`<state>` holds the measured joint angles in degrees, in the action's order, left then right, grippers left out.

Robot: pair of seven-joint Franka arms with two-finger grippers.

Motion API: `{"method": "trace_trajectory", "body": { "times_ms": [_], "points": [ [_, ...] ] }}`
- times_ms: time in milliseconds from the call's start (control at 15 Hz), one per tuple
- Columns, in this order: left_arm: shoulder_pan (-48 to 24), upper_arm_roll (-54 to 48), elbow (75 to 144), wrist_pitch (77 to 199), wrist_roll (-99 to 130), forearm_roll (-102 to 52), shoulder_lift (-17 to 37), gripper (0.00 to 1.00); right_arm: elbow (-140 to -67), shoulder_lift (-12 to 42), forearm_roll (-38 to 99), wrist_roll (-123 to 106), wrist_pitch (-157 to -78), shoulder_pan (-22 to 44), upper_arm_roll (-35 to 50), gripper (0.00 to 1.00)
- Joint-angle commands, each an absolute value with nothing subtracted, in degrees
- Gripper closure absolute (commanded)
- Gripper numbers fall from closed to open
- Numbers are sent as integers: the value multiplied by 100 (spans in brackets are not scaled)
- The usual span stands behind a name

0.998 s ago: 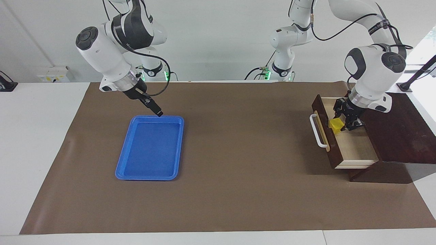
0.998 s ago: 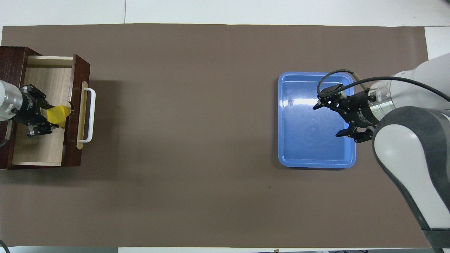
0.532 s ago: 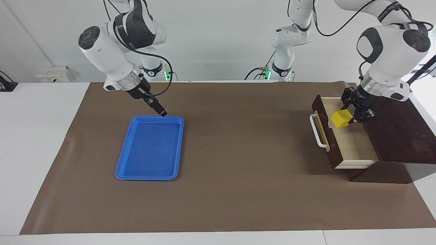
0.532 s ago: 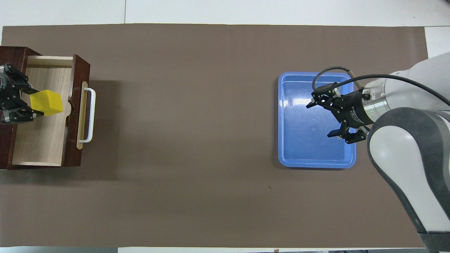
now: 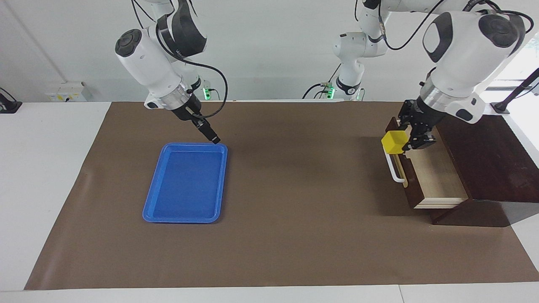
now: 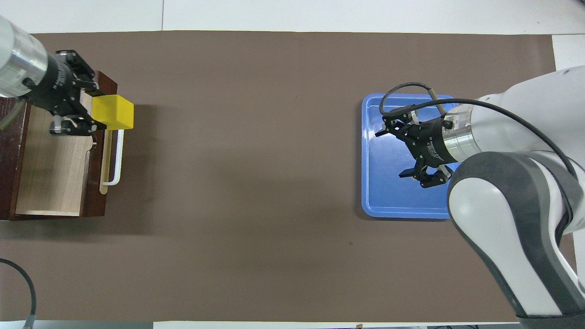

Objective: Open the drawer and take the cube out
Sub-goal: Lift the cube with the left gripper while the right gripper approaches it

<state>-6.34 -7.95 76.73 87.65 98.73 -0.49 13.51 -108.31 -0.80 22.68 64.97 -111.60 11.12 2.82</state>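
The dark reddish-brown drawer (image 5: 436,176) stands pulled open at the left arm's end of the table, its pale inner floor (image 6: 55,173) bare. Its white bar handle (image 5: 393,168) faces the table's middle. My left gripper (image 5: 405,142) is shut on the small yellow cube (image 5: 394,142) and holds it in the air over the drawer's front and handle. The overhead view shows the cube (image 6: 114,112) in the left gripper (image 6: 97,109) too. My right gripper (image 5: 214,139) is open and empty above the blue tray (image 5: 181,220), also seen from overhead (image 6: 394,153).
The dark wooden cabinet (image 5: 488,160) that holds the drawer stands at the table's end by the left arm. The blue tray (image 6: 393,203) lies on the brown mat (image 5: 294,210) toward the right arm's end. The right arm's large body covers the tray's corner in the overhead view.
My left gripper has lifted the cube out of the drawer and carried it over the drawer's front toward the table's middle. My right gripper has drifted a little toward the table's middle over the tray.
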Motion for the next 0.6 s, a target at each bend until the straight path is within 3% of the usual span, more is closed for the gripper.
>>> {"method": "trace_trajectory", "body": {
  "times_ms": [0,532],
  "points": [
    [-1342,-660,7418,8578,10114,-62,1529,100,-10793,87,2592,7020,-11574,1388,281,0],
    [-2662,-598,6857,8788,11187,0,2240,100,-10775,413,3014,8244,-12243,2144,290,0]
  ]
}}
